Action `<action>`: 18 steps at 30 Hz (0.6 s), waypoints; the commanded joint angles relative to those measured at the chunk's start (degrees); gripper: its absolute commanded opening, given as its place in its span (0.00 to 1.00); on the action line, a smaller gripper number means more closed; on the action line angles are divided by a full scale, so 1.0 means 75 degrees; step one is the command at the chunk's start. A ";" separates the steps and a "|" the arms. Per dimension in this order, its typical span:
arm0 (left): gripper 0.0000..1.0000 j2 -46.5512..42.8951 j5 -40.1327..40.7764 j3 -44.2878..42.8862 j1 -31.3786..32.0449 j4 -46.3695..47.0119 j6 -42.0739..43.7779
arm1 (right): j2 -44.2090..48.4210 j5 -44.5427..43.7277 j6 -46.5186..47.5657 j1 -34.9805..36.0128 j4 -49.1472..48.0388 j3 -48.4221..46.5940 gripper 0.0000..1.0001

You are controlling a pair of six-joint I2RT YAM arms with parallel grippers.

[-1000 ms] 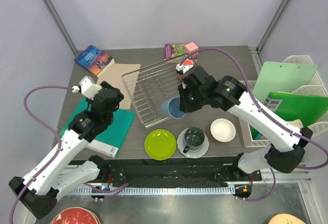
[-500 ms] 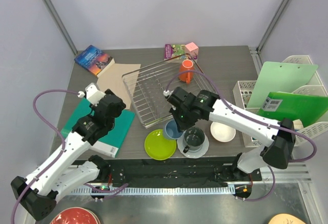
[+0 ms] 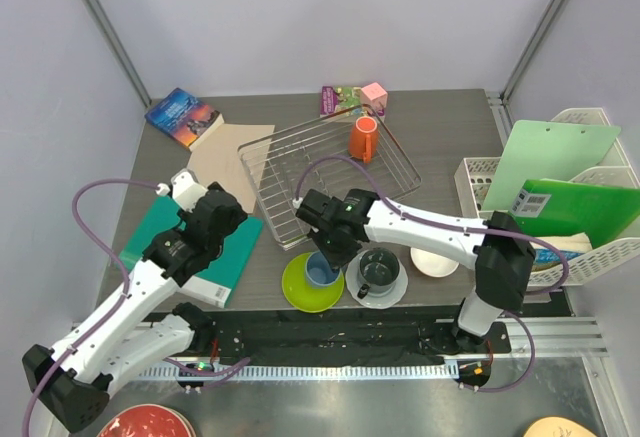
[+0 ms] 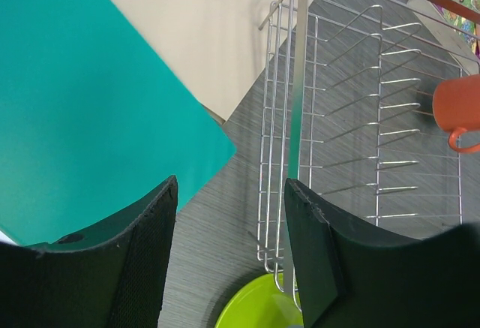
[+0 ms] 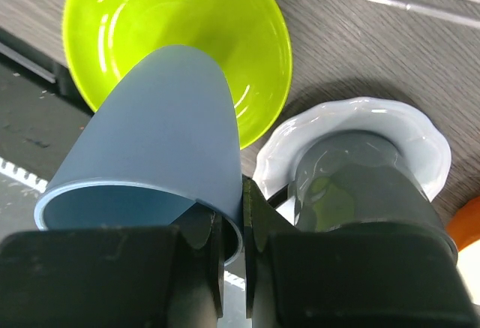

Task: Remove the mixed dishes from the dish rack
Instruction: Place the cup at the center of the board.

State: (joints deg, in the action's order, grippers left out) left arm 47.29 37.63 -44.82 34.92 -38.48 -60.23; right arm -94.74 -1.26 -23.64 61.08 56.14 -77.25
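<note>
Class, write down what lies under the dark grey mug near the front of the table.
A pale plate with a wavy rim sits under the mug. Only the plate's rim shows, because the mug covers its middle.

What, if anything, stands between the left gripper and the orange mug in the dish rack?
Only the near wire side and tines of the dish rack lie between the left gripper and the orange mug.

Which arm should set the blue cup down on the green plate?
Right. The right claw pinches the light blue cup by its rim, over the lime-green plate. The left claw is open and empty, off beside the dish rack.
</note>
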 commanded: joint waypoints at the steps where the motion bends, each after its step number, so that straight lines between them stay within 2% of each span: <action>1: 0.59 -0.0199 -0.0095 0.0116 0.0044 -0.0014 -0.0126 | -0.0165 0.0074 0.0198 0.0012 0.0026 -0.0434 0.01; 10: 0.59 -0.0188 -0.0353 0.0304 0.0044 0.0033 -0.0126 | -0.0751 0.0624 0.0304 0.0024 0.0343 -0.0879 0.01; 18: 0.59 -0.0200 -0.0435 0.0491 0.0032 0.0150 -0.0079 | -0.1009 0.0637 0.0374 0.0094 0.0636 -0.1043 0.17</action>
State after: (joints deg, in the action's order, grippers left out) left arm 46.48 34.33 -41.63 34.96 -38.46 -61.04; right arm -102.30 2.59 -22.11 61.21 58.94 -82.70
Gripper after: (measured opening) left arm 0.592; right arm 0.141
